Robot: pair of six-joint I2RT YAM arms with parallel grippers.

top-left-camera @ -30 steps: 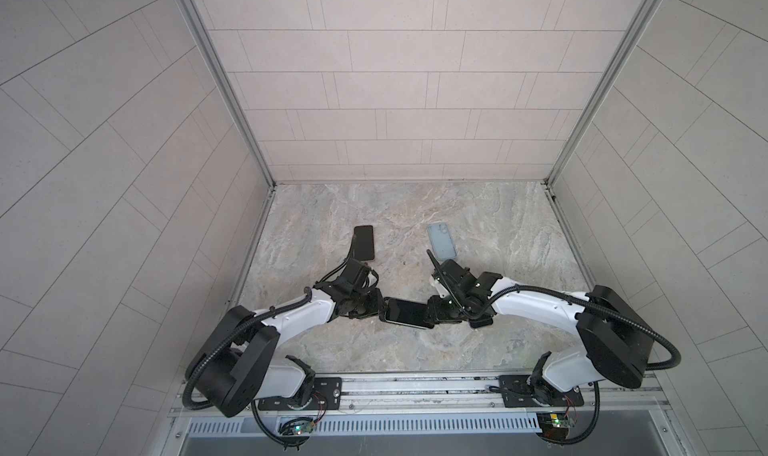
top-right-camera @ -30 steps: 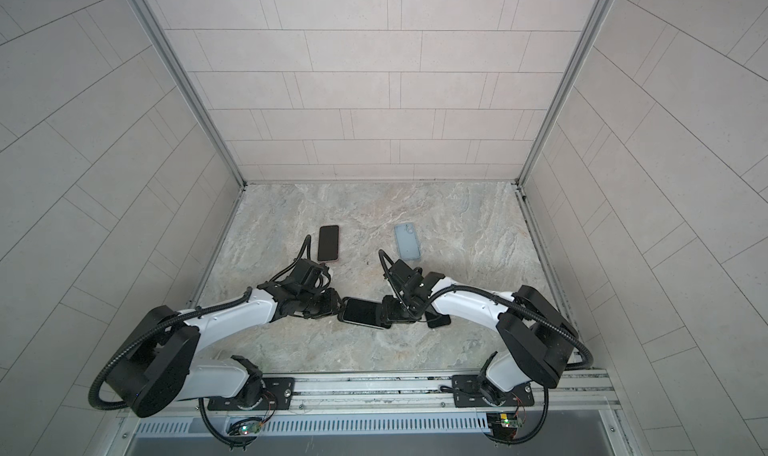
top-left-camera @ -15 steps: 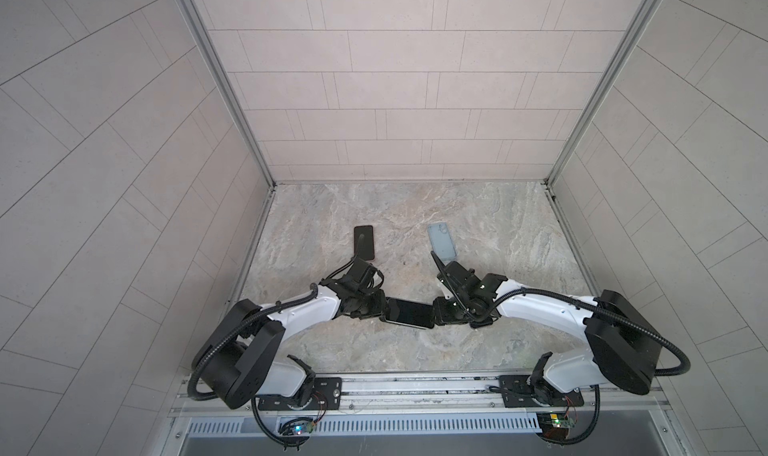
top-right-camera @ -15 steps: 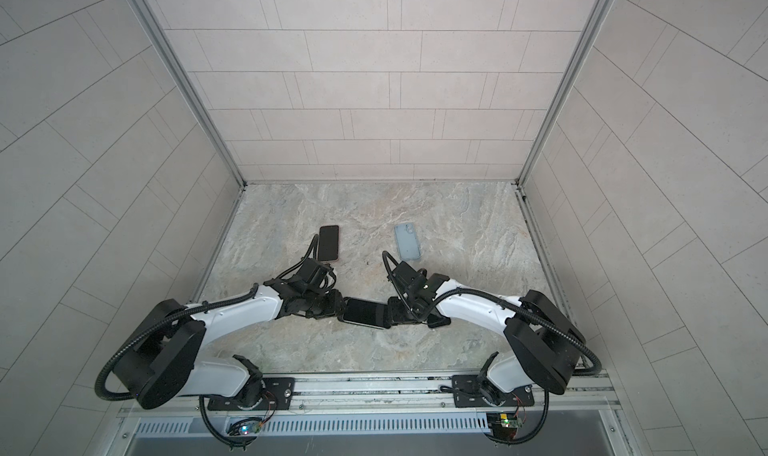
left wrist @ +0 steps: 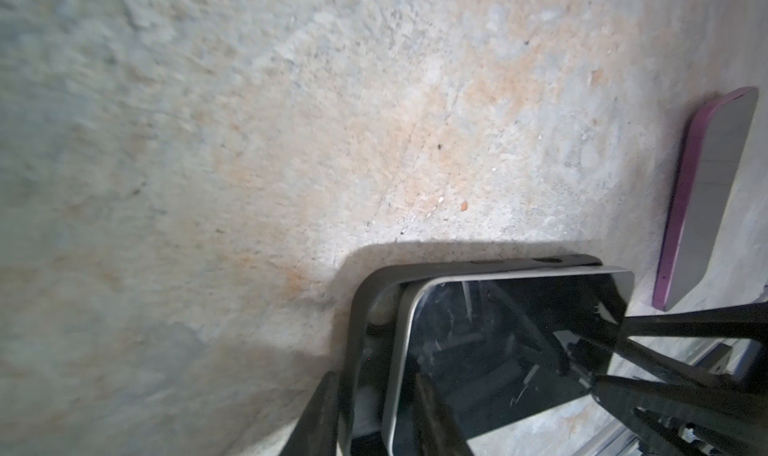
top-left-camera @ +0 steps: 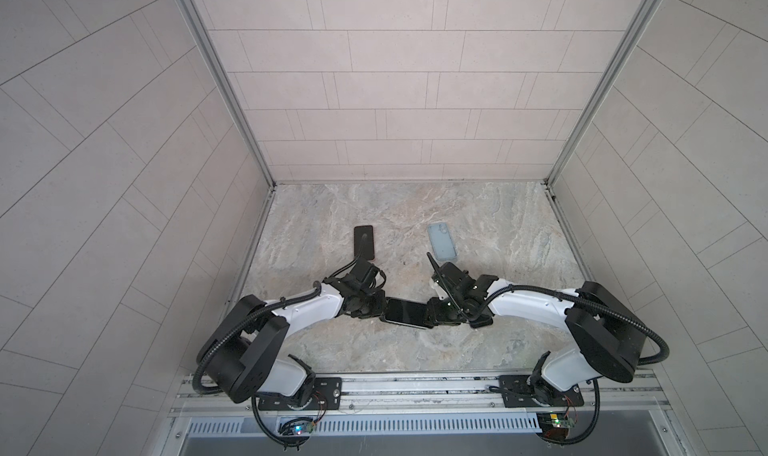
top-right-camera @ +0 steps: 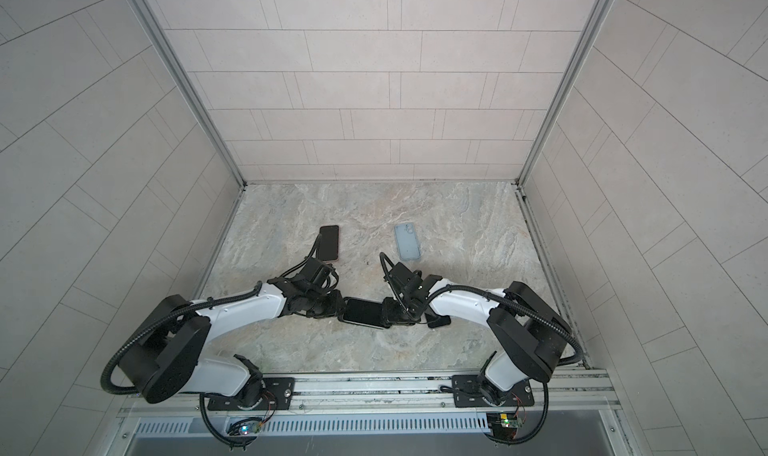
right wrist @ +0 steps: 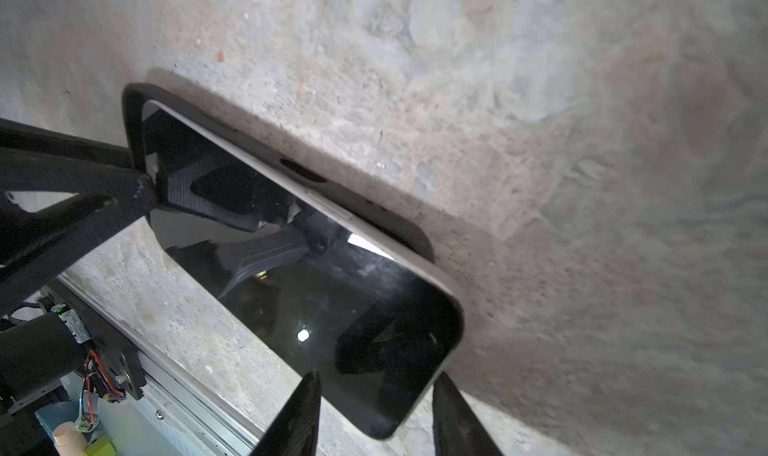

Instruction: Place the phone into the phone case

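A phone (top-left-camera: 405, 312) (top-right-camera: 363, 312) with a dark screen and silver rim hangs between both grippers near the table's front middle. A black phone case (left wrist: 357, 308) (right wrist: 133, 109) sits under it, and a gap shows between the case's end wall and the phone's (left wrist: 498, 350) end. My left gripper (top-left-camera: 380, 308) (left wrist: 374, 377) is shut there, one finger outside the case and the other on the screen. At the phone's (right wrist: 332, 292) other end, my right gripper (top-left-camera: 432, 312) (right wrist: 376, 375) is shut across its width.
A second phone (top-left-camera: 364, 242) (left wrist: 706, 192) with a pink rim lies behind the left arm. A pale blue case (top-left-camera: 442, 240) (top-right-camera: 407, 242) lies behind the right arm. A small dark flat thing (top-left-camera: 480, 321) shows under the right wrist. The metal rail (top-left-camera: 415, 385) borders the table's front.
The left wrist has shifted slightly to the right. The phone and the right arm have stayed almost where they were.
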